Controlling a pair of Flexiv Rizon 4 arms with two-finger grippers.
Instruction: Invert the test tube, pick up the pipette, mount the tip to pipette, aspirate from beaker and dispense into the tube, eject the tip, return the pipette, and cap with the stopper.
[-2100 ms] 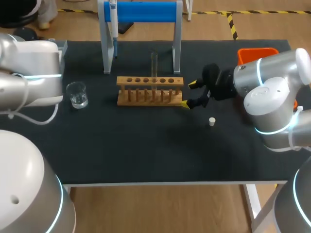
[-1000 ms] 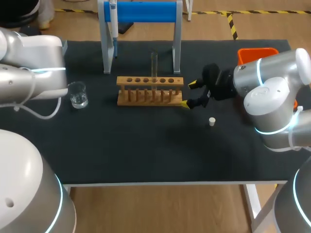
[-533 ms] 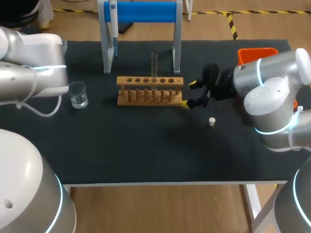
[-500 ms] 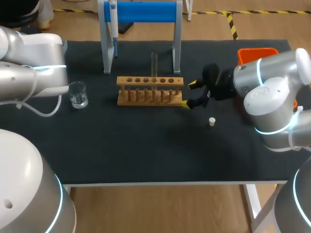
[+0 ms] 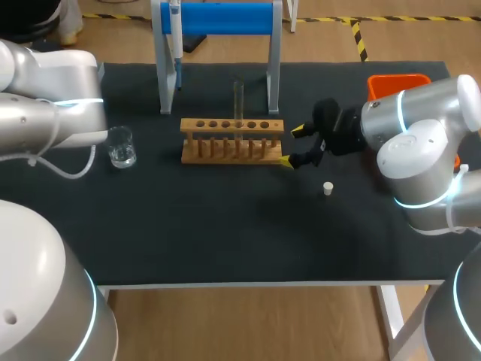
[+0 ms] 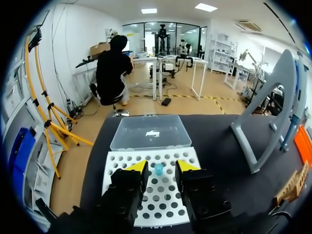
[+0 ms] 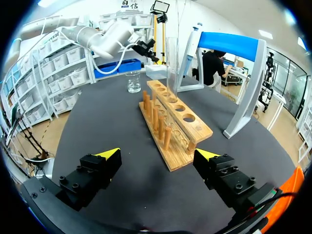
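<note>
Head view: left arm (image 5: 52, 113) has shifted rearward. Right gripper (image 5: 291, 145) unmoved, fingers spread, beside rack (image 5: 231, 139). Test tube (image 5: 238, 98) upright in rack. Pipette (image 5: 174, 30) on stand.
Left wrist view: left gripper (image 6: 161, 166) part open above tip box (image 6: 161, 204).
Right wrist view: rack ahead of spread fingers. Pipette pickup judged pending.

Counter (image 5: 225, 233): matt black cloth-like mat. Rack (image 5: 232, 140): bare pale wood, unvarnished look. Test tube (image 5: 238, 99) and beaker (image 5: 119, 145): clear glossy glass. Stand (image 5: 218, 16): smooth blue bar, matt grey legs. Tip box (image 6: 161, 200): white matt plastic, perforated; lid (image 6: 150, 139) clear plastic. Stopper (image 5: 328, 188): white, matt. Right arm (image 5: 421, 143): glossy silver-white shell. Left pincer (image 6: 158, 168), right pincer (image 7: 160, 156): matt black bodies, 2 smooth yellow tips each.
</note>
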